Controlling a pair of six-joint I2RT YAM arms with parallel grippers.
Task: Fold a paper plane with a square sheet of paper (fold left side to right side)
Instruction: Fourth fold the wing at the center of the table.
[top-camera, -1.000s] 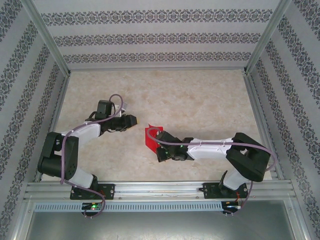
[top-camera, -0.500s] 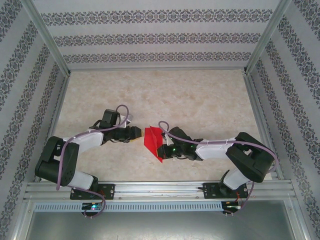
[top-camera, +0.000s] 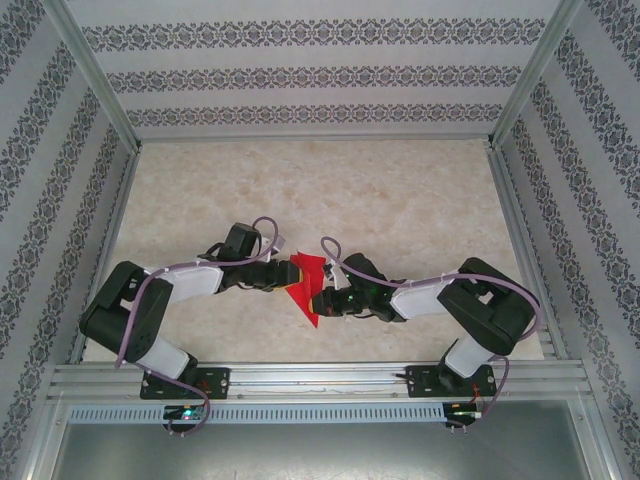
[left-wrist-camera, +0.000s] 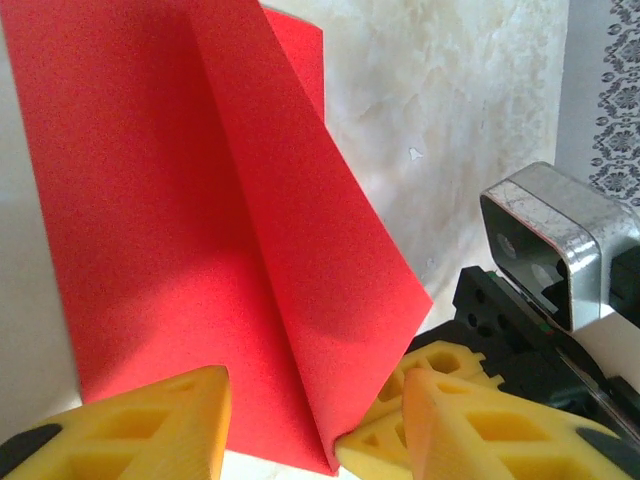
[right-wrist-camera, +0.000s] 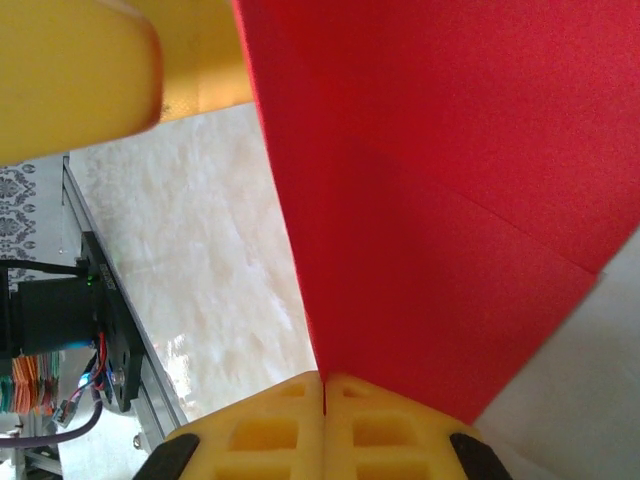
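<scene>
A beige marbled tabletop (top-camera: 400, 195) lies at centre; patterned walls (top-camera: 300, 75) rise at nine, twelve and three o'clock; a metal rail (top-camera: 320, 378) runs at six.

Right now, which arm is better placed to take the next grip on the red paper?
Left, probably. The left tool stands open astride an edge of the red paper and need only close. The right tool is shut on the paper, steadying it.

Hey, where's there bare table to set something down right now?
The far half of the table, up to the back wall, is bare. It is crowded near centre, where the left gripper and right gripper meet at the red sheet.
</scene>
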